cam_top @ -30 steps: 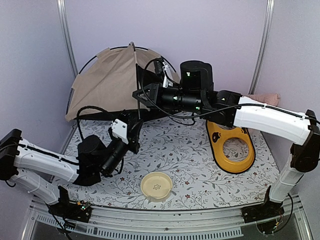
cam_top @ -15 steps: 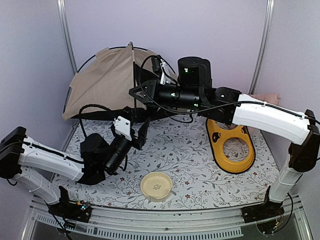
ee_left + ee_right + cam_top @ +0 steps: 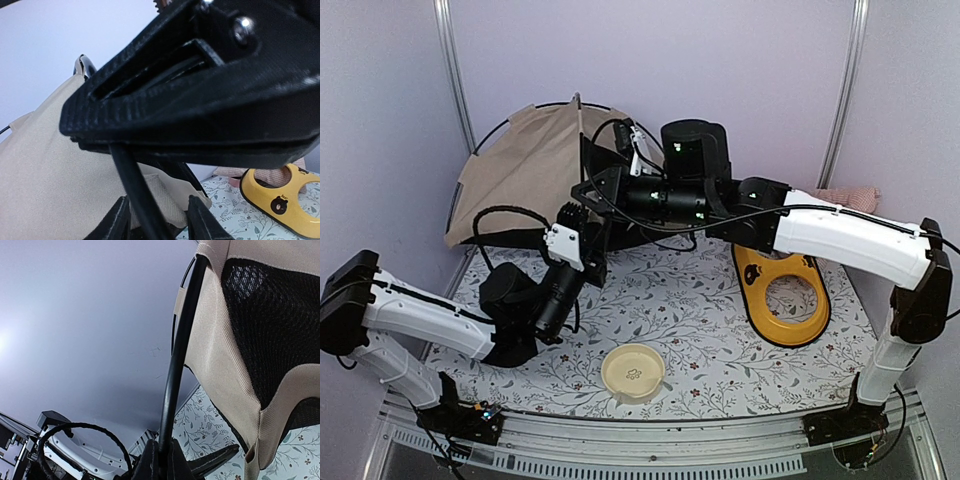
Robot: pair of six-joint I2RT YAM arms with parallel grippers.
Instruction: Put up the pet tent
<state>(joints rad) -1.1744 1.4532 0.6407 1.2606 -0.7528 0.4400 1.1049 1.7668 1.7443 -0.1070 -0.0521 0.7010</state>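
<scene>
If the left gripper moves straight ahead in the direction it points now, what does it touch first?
Most likely the black pole of the pet tent: the left gripper has it between open jaws. Just beyond, the right gripper is shut on that pole; depth is unclear.

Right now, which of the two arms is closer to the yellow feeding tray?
Right. The right arm stretches just behind and above the yellow tray; the left arm lies well off to the tray's left, pointing toward the tent.
</scene>
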